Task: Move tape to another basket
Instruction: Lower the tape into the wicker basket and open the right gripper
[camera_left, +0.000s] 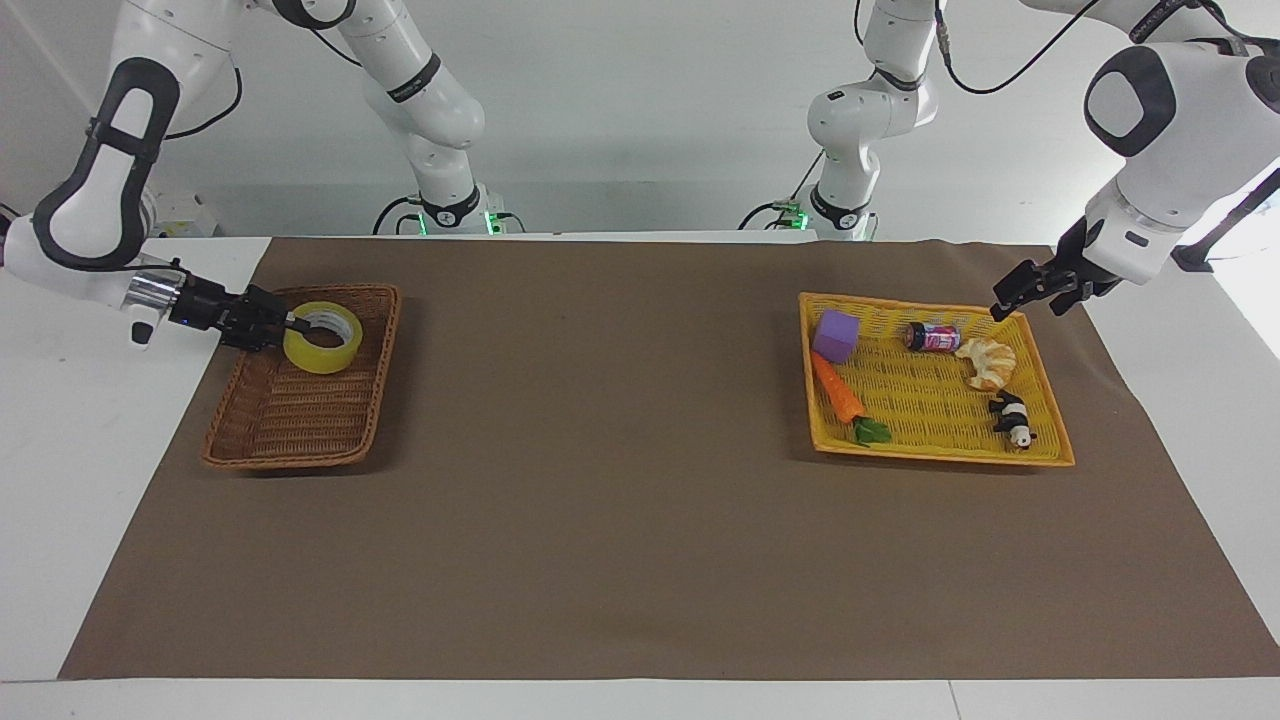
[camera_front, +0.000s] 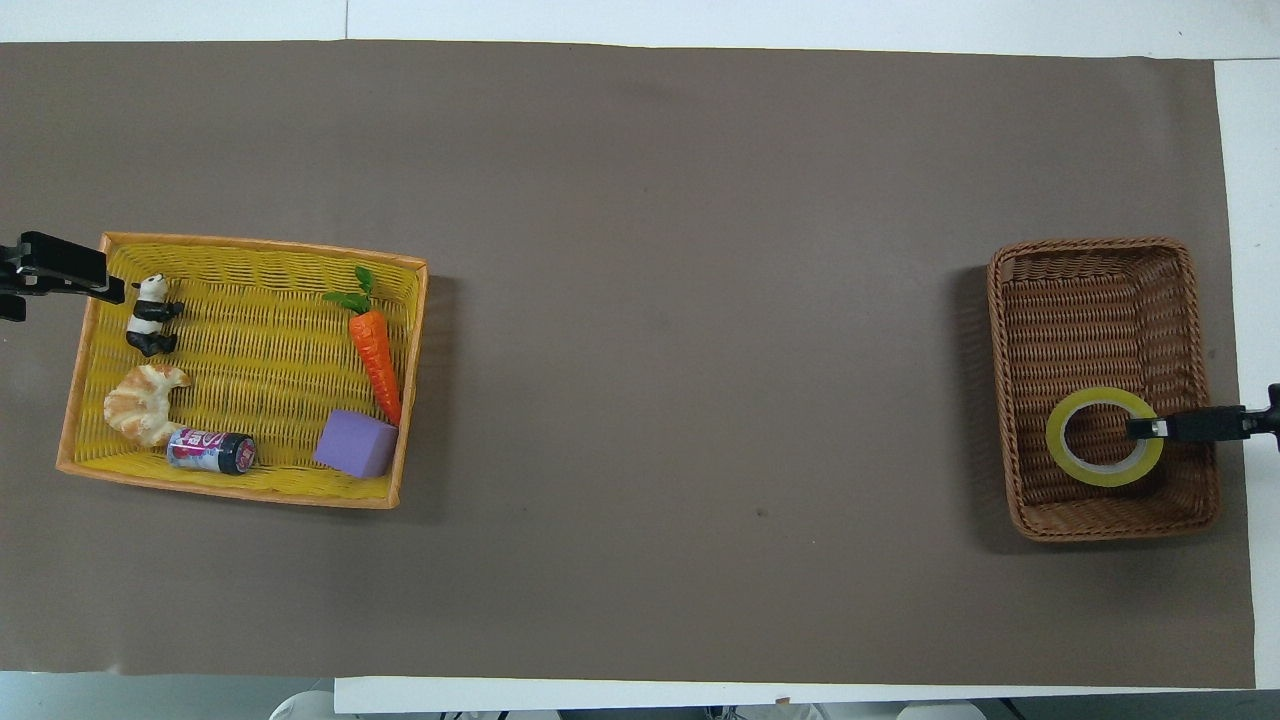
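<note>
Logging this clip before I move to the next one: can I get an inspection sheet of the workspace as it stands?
Surface: white table under a brown mat, which lies flat.
Job's things: tape gripped by its wall over the brown wicker basket, at the end nearer the robots; contact with the basket floor cannot be told.
Clutter: yellow tray holding a purple block, carrot, can, croissant and panda figure.
Grippers: right gripper shut on the tape; left gripper over the tray's outer edge by the panda, holding nothing.
Cables: black cables run along both arms, off the table.
Surroundings: white wall, green lights at both arm bases.
</note>
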